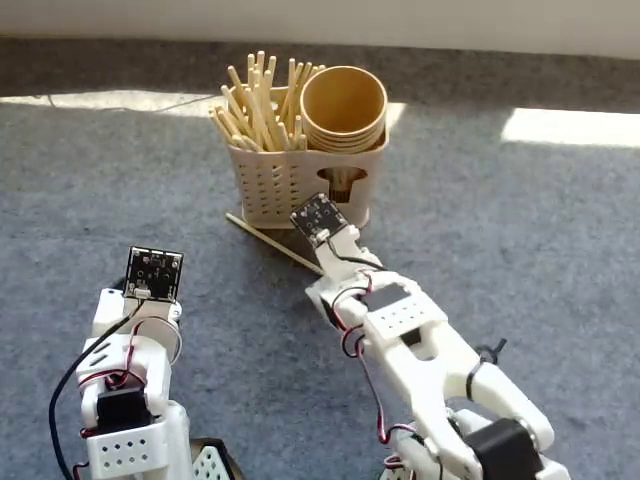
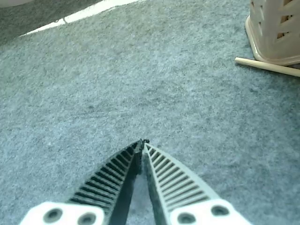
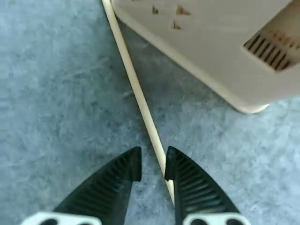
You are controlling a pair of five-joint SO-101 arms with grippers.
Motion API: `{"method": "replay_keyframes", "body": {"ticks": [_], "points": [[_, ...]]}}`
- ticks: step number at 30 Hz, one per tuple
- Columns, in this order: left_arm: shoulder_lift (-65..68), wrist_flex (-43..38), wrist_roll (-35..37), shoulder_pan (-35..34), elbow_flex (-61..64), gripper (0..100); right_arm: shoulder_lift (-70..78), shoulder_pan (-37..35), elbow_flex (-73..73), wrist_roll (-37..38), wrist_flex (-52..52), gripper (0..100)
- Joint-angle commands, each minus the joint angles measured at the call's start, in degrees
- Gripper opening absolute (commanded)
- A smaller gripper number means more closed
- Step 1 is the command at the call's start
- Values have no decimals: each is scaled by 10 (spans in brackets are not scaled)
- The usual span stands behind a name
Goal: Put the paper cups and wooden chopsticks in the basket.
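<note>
A cream perforated basket stands on the grey carpet. It holds a stack of paper cups and several wooden chopsticks. One loose chopstick lies flat on the carpet along the basket's front. My right gripper is open just above the carpet, and that chopstick runs between its fingers, close against one finger. The basket wall is just beyond it. My left gripper is shut on nothing, low over bare carpet, with the basket corner and the chopstick end farther off.
The right arm stretches from the near right towards the basket's front. The left arm sits at the near left, well away from the basket. Sunlit patches fall on the carpet behind the basket.
</note>
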Motion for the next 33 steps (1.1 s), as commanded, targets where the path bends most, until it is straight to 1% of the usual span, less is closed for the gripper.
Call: {"method": "replay_keyframes", "body": {"ticks": [1,10,22,24,25,27,29,33], "points": [[-4,3,-3,-3,11,5,47,7,-44,8,-5,98],[-4,3,-3,-3,11,5,142,7,-92,8,-2,98],[-4,3,-3,-5,11,5,151,6,-90,8,-2,97],[-4,3,-3,-5,11,5,151,4,-87,9,-2,72],[-4,3,-3,-5,11,5,150,4,-87,10,-1,43],[-4,3,-3,-5,11,5,145,4,-87,35,0,1],[-4,3,-3,-6,11,5,144,4,-88,64,28,6],[-4,3,-3,-6,11,5,136,4,-117,72,160,6]]}}
